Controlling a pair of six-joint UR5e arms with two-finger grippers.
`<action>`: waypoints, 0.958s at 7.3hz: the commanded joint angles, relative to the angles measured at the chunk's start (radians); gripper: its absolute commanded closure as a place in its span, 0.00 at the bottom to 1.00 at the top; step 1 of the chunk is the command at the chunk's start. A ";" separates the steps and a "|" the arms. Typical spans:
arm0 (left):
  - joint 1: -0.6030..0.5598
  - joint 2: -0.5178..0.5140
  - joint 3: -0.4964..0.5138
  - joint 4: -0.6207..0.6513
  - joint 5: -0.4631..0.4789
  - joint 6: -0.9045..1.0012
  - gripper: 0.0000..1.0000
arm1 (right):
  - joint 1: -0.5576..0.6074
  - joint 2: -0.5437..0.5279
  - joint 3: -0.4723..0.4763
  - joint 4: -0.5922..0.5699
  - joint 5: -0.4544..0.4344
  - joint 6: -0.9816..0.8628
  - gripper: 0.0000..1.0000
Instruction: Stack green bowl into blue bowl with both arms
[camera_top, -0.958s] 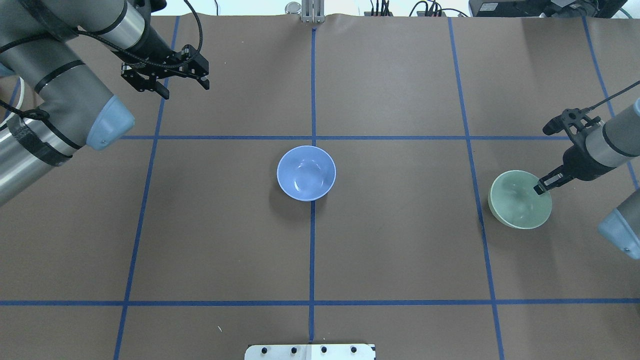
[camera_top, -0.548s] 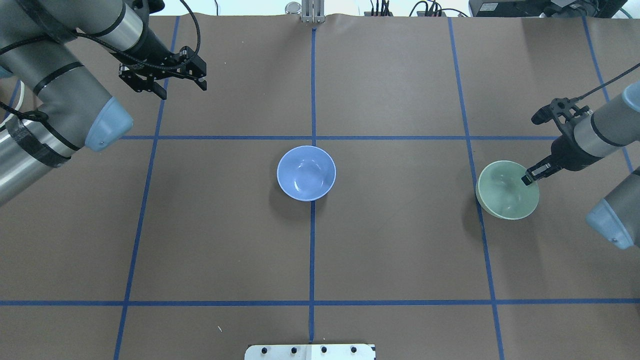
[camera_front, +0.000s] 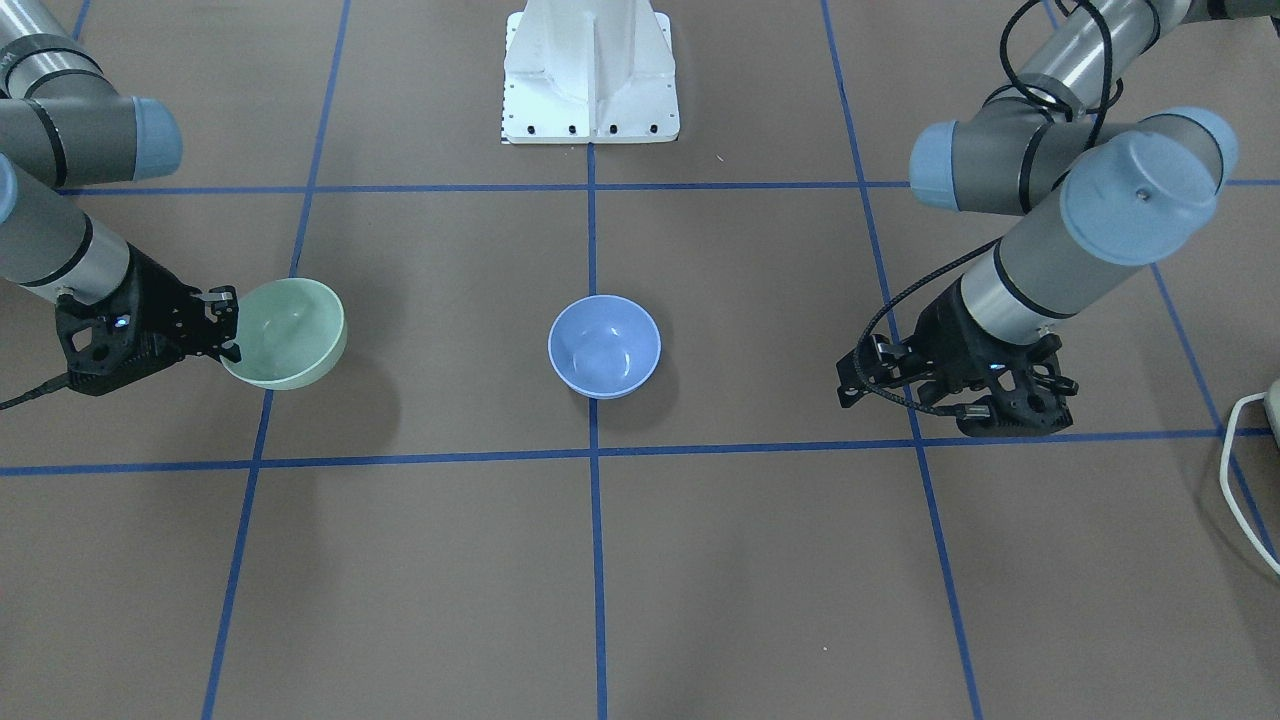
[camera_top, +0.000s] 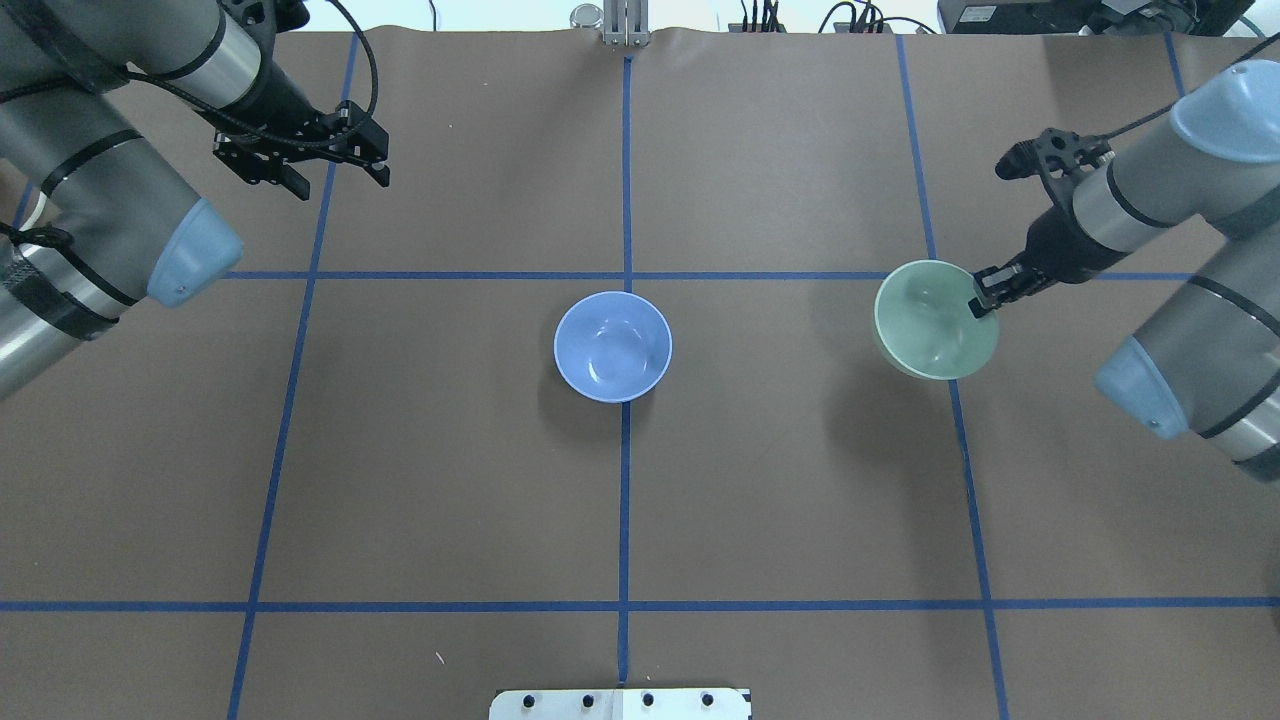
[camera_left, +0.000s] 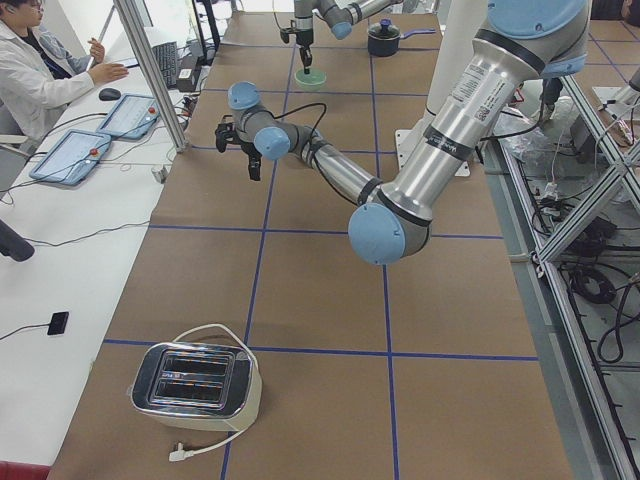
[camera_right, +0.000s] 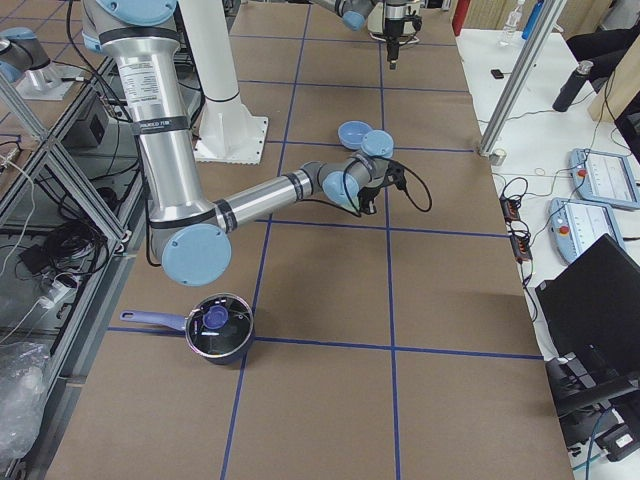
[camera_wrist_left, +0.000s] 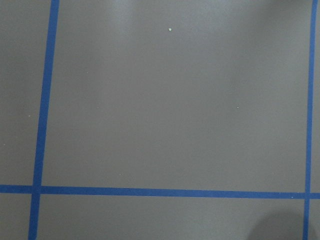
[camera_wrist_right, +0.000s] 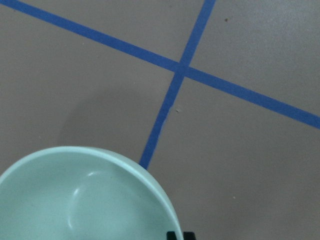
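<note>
The pale green bowl (camera_top: 934, 320) hangs in the air, held by its rim in my right gripper (camera_top: 981, 296), which is shut on it. It also shows in the front view (camera_front: 290, 333) and the right wrist view (camera_wrist_right: 85, 200). The blue bowl (camera_top: 612, 346) stands upright on the table's centre line, also seen in the front view (camera_front: 604, 346). The green bowl is well to the right of the blue one. My left gripper (camera_top: 335, 176) is open and empty over the far left of the table, far from both bowls.
Brown paper with blue tape lines covers the table (camera_top: 780, 500). The white pedestal (camera_front: 590, 70) stands at the robot's side. A toaster (camera_left: 195, 385) sits at the left end, a pot (camera_right: 218, 328) at the right end. Operators' desks lie beyond the far edge.
My right gripper has lifted the green bowl and carried it left and away from the robot, toward the blue bowl. My left arm has drawn back a little to the far left.
</note>
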 joint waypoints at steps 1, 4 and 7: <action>-0.045 0.044 -0.002 -0.003 -0.008 0.081 0.03 | -0.020 0.173 0.012 -0.179 -0.001 0.102 0.89; -0.078 0.095 -0.004 -0.003 -0.023 0.198 0.03 | -0.151 0.307 -0.006 -0.193 -0.102 0.335 0.89; -0.084 0.113 -0.002 -0.003 -0.023 0.223 0.03 | -0.244 0.485 -0.146 -0.180 -0.177 0.504 0.89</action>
